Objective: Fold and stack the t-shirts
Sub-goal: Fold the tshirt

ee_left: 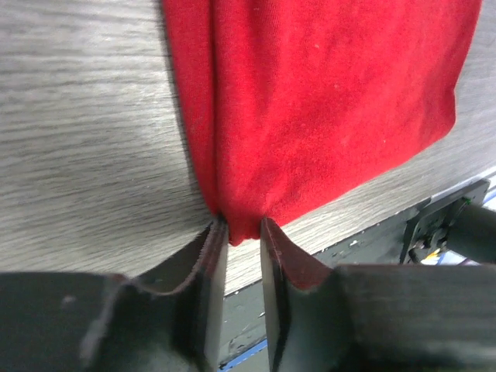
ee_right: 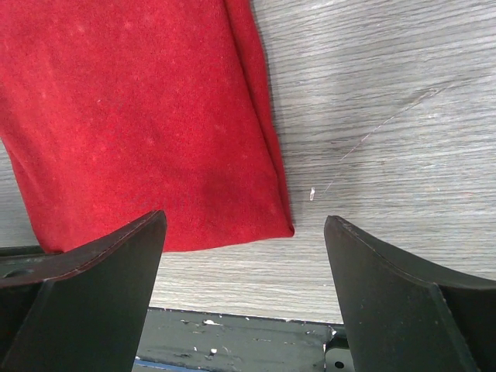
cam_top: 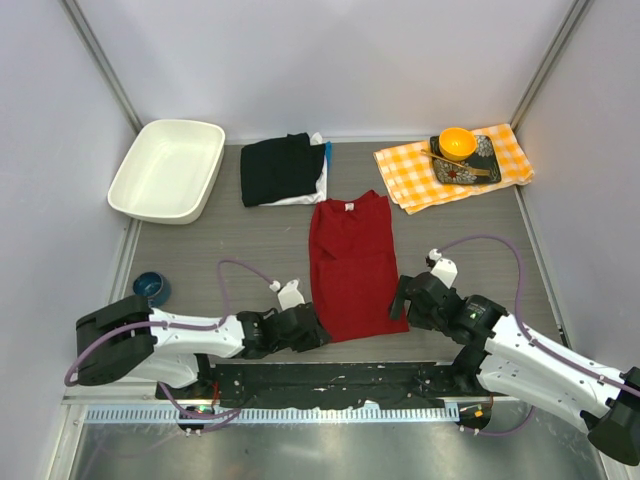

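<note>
The red t-shirt (cam_top: 350, 265) lies flat mid-table, folded lengthwise into a narrow strip with its collar at the far end. My left gripper (cam_top: 318, 330) is at its near left corner. In the left wrist view its jaws (ee_left: 242, 232) are pinched narrowly on that corner of the red cloth (ee_left: 310, 101). My right gripper (cam_top: 400, 300) is open at the near right corner. In the right wrist view its wide fingers (ee_right: 244, 232) straddle the corner of the shirt (ee_right: 139, 116) without touching it. A folded black t-shirt (cam_top: 280, 168) lies on a white one (cam_top: 318, 187) at the back.
A white tub (cam_top: 167, 168) stands back left and a small blue bowl (cam_top: 152, 288) sits near the left arm. An orange-and-white checked cloth (cam_top: 410, 175) back right carries a dark plate (cam_top: 470, 170) and an orange bowl (cam_top: 457, 142). The table's dark front edge (cam_top: 330, 380) runs just below the shirt.
</note>
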